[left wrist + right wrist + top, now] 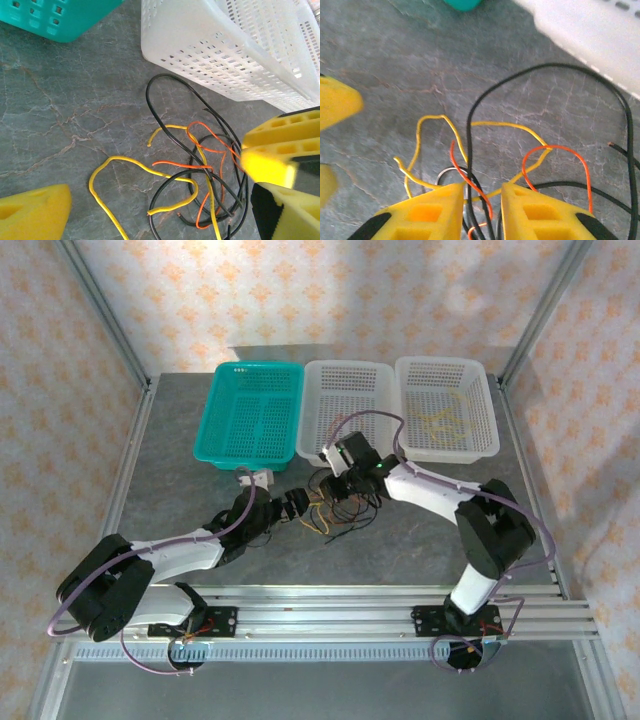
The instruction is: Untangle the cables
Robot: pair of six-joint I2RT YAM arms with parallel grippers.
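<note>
The cables (335, 512) lie in a loose tangle on the grey table, in front of the middle white basket. In the left wrist view a yellow cable (125, 162), an orange cable (210, 145) and a black cable (165, 82) cross one another. My left gripper (298, 505) is wide open at the tangle's left side, and its fingers (30, 215) straddle the yellow loop without touching it. My right gripper (482, 187) is just over the tangle. Its jaws stand a little apart, and black (545, 67), orange (570, 150) and yellow (495, 125) strands lie loosely below the gap.
A teal basket (250, 412), a middle white basket (345, 405) and a right white basket (447, 405) stand in a row at the back. The right one holds a pale yellow cable (440, 425). The middle basket's wall (210, 45) stands close behind the tangle.
</note>
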